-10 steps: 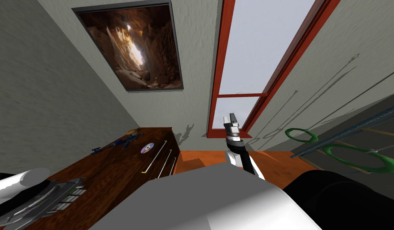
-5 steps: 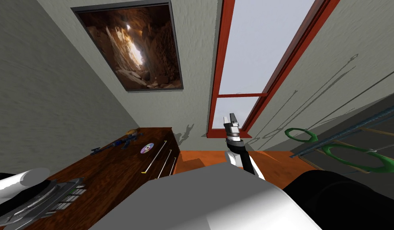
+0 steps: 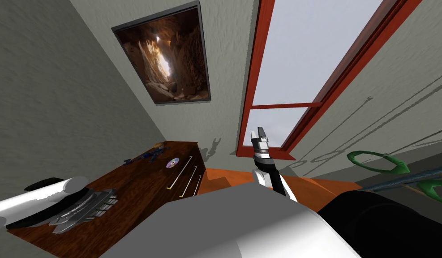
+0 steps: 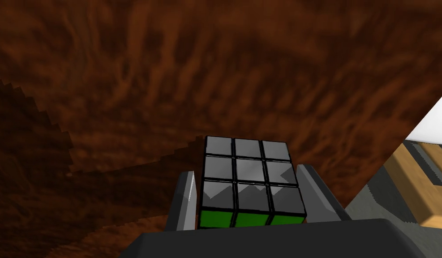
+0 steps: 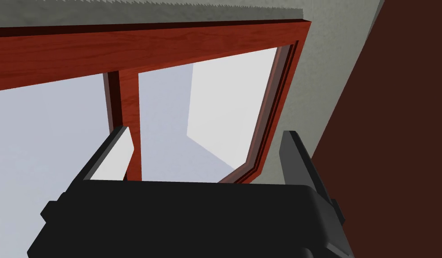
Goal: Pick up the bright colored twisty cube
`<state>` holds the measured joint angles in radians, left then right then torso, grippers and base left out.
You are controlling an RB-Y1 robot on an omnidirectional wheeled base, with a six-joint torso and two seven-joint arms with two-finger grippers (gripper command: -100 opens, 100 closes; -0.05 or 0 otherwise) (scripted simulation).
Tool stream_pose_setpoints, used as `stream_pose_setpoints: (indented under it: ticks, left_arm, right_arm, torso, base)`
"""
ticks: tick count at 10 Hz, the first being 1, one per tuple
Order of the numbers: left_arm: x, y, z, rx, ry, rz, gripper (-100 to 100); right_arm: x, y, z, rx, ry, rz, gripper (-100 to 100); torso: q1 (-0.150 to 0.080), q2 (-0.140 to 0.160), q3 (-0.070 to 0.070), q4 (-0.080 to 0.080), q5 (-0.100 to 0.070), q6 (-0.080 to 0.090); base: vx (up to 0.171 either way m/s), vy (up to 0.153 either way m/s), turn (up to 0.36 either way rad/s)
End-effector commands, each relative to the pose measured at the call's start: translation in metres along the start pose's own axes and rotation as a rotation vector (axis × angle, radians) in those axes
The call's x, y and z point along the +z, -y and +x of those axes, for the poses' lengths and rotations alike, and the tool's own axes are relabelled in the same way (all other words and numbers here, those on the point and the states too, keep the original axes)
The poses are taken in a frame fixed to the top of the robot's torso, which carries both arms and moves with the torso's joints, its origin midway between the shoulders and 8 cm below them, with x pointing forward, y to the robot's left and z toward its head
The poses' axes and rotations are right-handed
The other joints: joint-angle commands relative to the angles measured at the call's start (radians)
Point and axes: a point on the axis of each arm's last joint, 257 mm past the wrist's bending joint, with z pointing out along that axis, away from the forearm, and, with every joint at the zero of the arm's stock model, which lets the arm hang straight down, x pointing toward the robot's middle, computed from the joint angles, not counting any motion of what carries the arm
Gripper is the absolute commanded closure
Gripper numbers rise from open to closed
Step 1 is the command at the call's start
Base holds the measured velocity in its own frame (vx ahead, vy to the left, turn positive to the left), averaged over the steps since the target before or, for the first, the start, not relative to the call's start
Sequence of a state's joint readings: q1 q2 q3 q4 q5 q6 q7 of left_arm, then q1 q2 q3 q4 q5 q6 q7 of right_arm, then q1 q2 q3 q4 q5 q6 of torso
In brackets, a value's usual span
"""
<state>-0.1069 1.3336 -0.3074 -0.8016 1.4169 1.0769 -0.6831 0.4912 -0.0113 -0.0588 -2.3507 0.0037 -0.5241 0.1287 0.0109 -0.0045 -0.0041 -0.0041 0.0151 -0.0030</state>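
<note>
Two grey fingers (image 4: 187, 204) of the left gripper (image 4: 246, 171) press the opposite sides of the twisty cube (image 4: 250, 181), which is held between them just ahead of the gripper's dark body. Being a cube, it has no long axis. It sits square in the grip, its edges running along the fingers. Its green face points back at the gripper's body, and a face of nine glossy dark grey tiles in black lines points toward the wrist camera. Beyond the cube spreads a brown wood-grained surface (image 4: 242, 76) with a dark shadow on it. Whether the cube rests on that surface or hangs clear of it cannot be told.

The right gripper (image 3: 259, 133) is raised in front of me, pointing upward. Its two fingers (image 5: 114, 156) stand well apart, with nothing between them.

Farther off to my left, the head view shows a brown wooden desk (image 3: 139, 190). At its near end lies a grey keyed device (image 3: 85, 207). Toward its far end lie a shiny disc (image 3: 172, 163) and, beyond that, a blue object (image 3: 146, 155) too small to name. On the wall behind hang a framed cave picture (image 3: 164, 62) and a red-framed window (image 3: 255, 89).
</note>
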Motion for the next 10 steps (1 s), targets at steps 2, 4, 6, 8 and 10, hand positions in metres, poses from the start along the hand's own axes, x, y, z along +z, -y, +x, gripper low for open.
stream_pose_setpoints:
  ticks: [2, 4, 6, 8, 10]
  left_arm:
    - [0.002, 0.023, 0.022, 0.052, -0.022, 0.005, 100]
    - [0.001, 0.046, 0.042, 0.092, -0.043, 0.017, 100]
    - [-0.002, 0.069, 0.061, 0.130, -0.060, 0.032, 100]
    - [-0.007, 0.090, 0.078, 0.169, -0.067, 0.042, 100]
    - [-0.007, 0.088, 0.070, 0.181, -0.038, 0.028, 100]
  right_arm:
    - [0.000, 0.000, 0.000, 0.000, 0.000, 0.000, 0]
    - [0.000, 0.000, 0.000, 0.000, 0.000, 0.000, 0]
    - [0.000, 0.000, 0.000, 0.000, 0.000, 0.000, 0]
    - [0.000, 0.000, 0.000, 0.000, 0.000, 0.000, 0]
    - [0.000, 0.000, 0.000, 0.000, 0.000, 0.000, 0]
  torso:
    - [0.001, 0.000, 0.000, 0.000, 0.002, -0.002]
    - [0.003, -0.001, -0.001, -0.001, 0.004, -0.002]
    - [0.003, -0.002, -0.002, -0.001, 0.005, 0.001]
    - [0.004, -0.002, -0.002, -0.002, 0.006, 0.000]
    - [0.005, -0.003, -0.002, -0.002, 0.006, 0.000]
  base:
    - [0.023, 0.024, 0.215]
    - [0.030, 0.022, 0.205]
    - [0.014, 0.008, 0.138]
    - [0.035, 0.015, 0.195]
    - [0.025, 0.018, 0.067]
